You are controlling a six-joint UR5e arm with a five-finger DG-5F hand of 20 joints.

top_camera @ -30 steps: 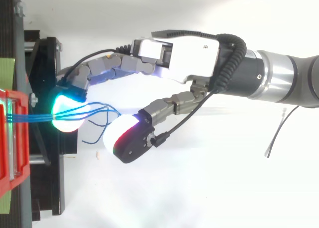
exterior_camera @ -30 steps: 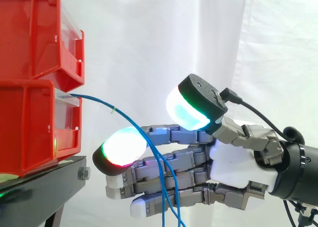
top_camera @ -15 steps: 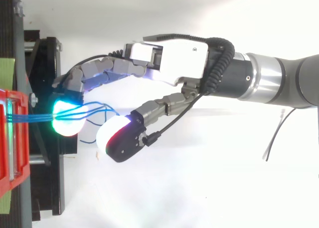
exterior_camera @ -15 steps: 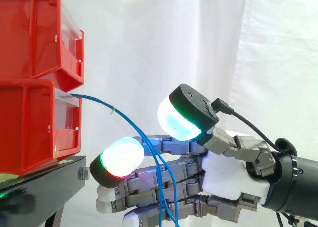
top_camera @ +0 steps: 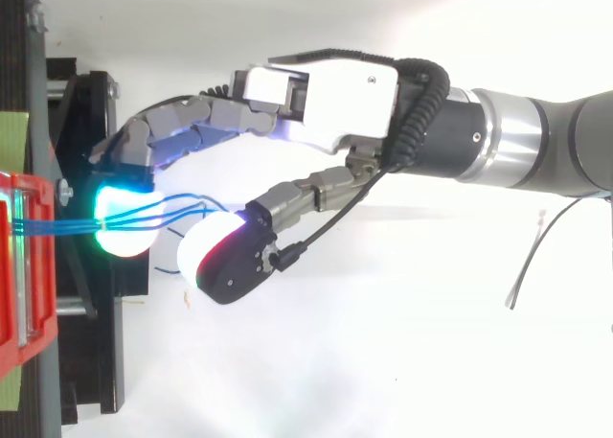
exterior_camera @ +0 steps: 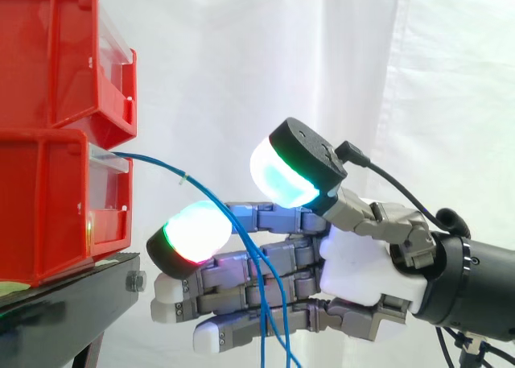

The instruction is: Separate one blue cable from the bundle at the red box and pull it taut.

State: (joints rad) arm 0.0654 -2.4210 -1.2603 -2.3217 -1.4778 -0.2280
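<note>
Several thin blue cables (top_camera: pixel 57 226) sag from the red box (exterior_camera: pixel 48 199) ahead of the hand (exterior_camera: pixel 362 271), draping between its wide-spread thumb and bent fingers (exterior_camera: pixel 221 273), nothing pinched. They look light, limp and slippery; one is best pinched near the fingertips. A black stand (exterior_camera: pixel 72 299) sits just ahead of the fingertips, crowding them.

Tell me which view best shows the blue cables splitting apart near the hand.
The top view: the blue cables leave the red box bunched, then fan into separate strands near the hand's fingertips. The side view shows them overlapping as they arc down in front of the fingers.
</note>
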